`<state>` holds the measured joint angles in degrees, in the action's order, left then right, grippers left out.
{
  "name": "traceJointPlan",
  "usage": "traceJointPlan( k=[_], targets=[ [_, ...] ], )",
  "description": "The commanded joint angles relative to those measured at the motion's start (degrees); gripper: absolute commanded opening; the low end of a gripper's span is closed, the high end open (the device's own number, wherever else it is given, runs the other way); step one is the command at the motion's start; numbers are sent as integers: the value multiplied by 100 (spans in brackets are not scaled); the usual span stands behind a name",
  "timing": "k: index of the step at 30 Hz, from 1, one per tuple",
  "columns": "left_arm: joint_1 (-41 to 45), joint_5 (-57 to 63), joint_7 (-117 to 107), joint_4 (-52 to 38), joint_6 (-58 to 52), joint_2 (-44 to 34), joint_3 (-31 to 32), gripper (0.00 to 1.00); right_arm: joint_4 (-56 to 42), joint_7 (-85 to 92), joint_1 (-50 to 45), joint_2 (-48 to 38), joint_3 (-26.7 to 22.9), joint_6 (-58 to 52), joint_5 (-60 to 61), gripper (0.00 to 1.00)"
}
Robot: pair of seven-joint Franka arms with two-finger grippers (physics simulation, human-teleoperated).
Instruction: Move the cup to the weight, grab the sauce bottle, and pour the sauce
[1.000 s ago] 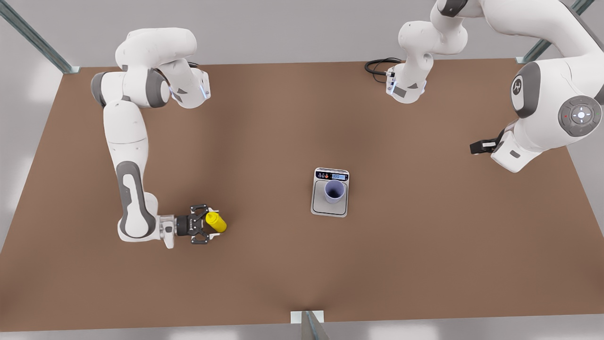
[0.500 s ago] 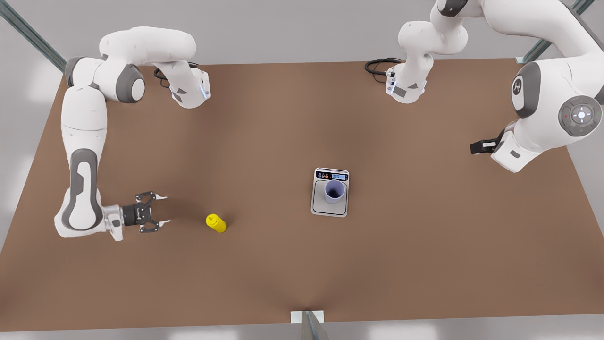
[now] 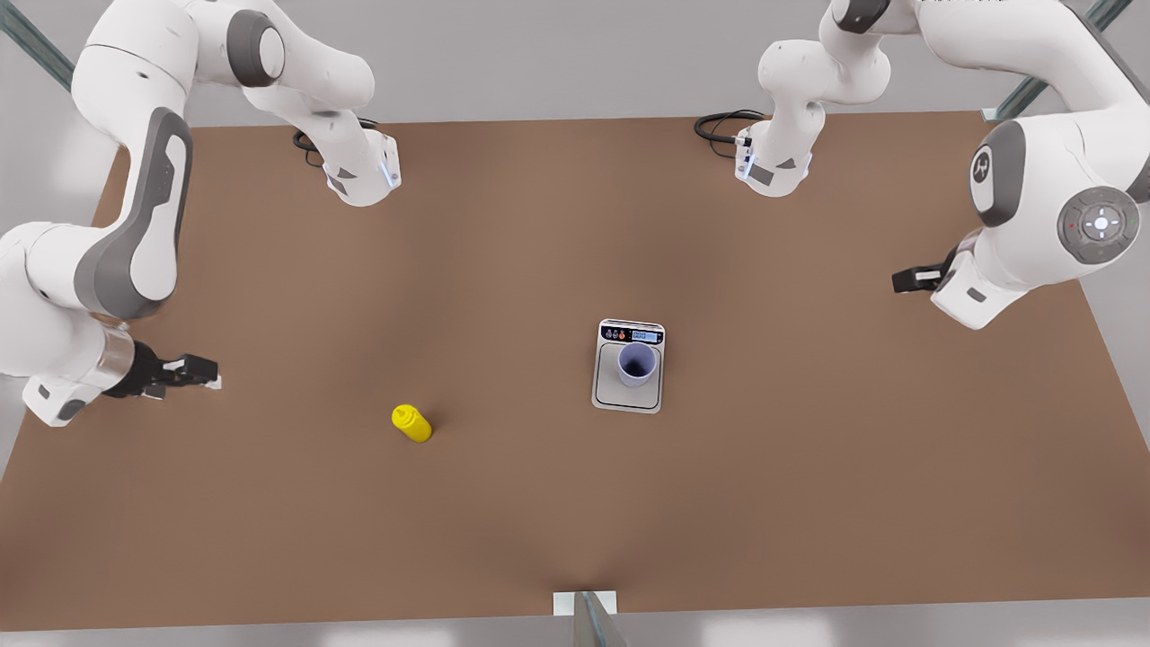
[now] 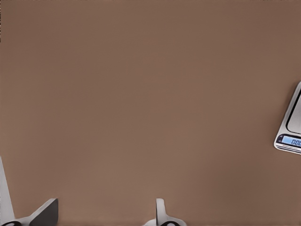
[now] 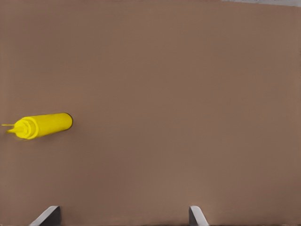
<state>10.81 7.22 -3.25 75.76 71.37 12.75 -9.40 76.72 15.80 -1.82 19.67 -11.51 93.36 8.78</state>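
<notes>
The lavender-blue cup [image 3: 637, 363] stands on the silver plate of the weight [image 3: 627, 396], near the table's middle. A corner of the weight [image 4: 290, 136] with its lit display shows in the left wrist view. The yellow sauce bottle [image 3: 411, 423] rests free on the table, toward the front view's left. My right gripper [image 3: 196, 372] hangs open near the table's edge at the front view's left, well away from the sauce bottle [image 5: 44, 125]. My left gripper [image 3: 907, 280] waits open near the edge at the front view's right. Both hold nothing.
Two arm bases [image 3: 364, 175] [image 3: 773, 171] stand along the far edge, with a black cable coil [image 3: 719, 126] beside one. A metal bracket [image 3: 584, 607] sits at the near edge. Bare brown tabletop [image 3: 503, 270] lies between bottle and scale.
My right gripper was open around the sauce bottle, then drew back toward the front view's left and rose. The bottle stayed where it was. The left arm barely shifted.
</notes>
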Motion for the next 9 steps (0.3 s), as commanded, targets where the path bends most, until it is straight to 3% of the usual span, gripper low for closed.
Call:
traceJointPlan(
  k=[1, 4, 9],
  targets=[
    [0, 8, 0, 0, -1, -1, 0, 100, -8, -42, -11, -60, 0, -2, 9, 100],
    [9, 8, 0, 0, -18, -1, 8, 100, 493, -297, -231, -693, 0, 59, 1, 100],
    [9, 8, 0, 0, -18, -1, 0, 100, 510, -306, -240, -728, 0, 121, -8, 100]
  ],
)
